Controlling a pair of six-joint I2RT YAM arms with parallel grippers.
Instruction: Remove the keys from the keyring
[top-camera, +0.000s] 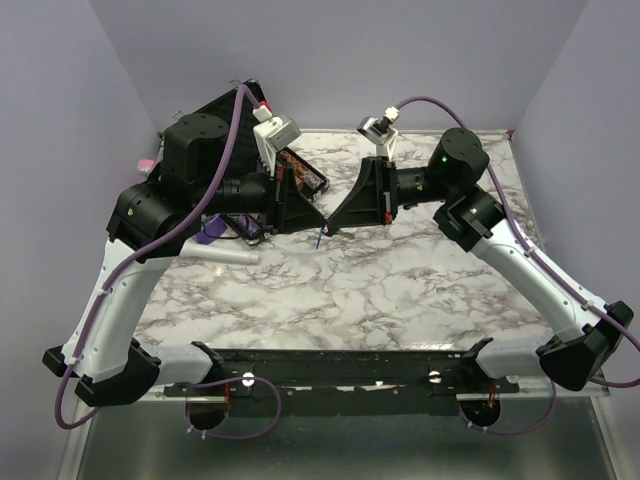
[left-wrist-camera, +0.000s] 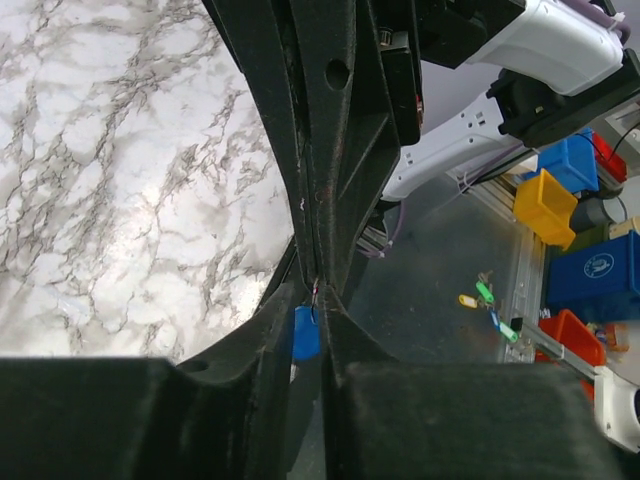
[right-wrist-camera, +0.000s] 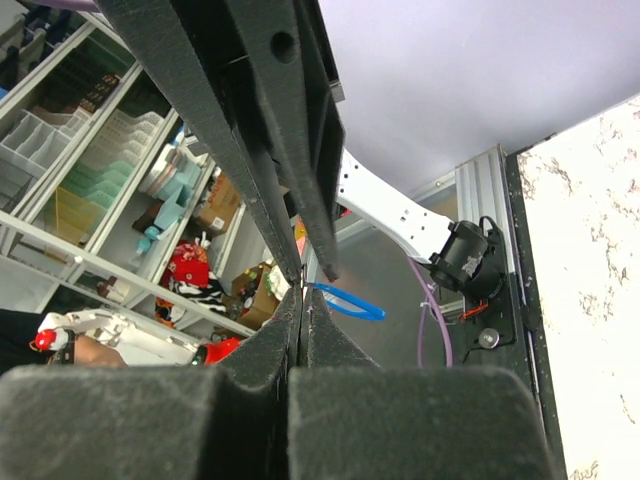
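Pinches fully closed at the right gripper (top-camera: 334, 228), on something too thin to make out. Meets the left gripper (top-camera: 316, 224) tip to tip in mid-air above the table (top-camera: 400, 290); narrowed to a slit there, with no telling whether clamping anything or merely close. Carries the keyring (top-camera: 318, 240) right at that meeting point, with the blue tag (left-wrist-camera: 305, 333) dangling below and showing through the left slit. One small key in sight, sticking out at the fingertips beside the tag. Looks like mid-separation, judging by the pose. Risks from here: pulling apart with a poor hold and dropping the lot onto the table; dragging the tag instead of a key and merely twisting the ring; squeezing thin wire too hard and bending it; losing a freed key unseen.
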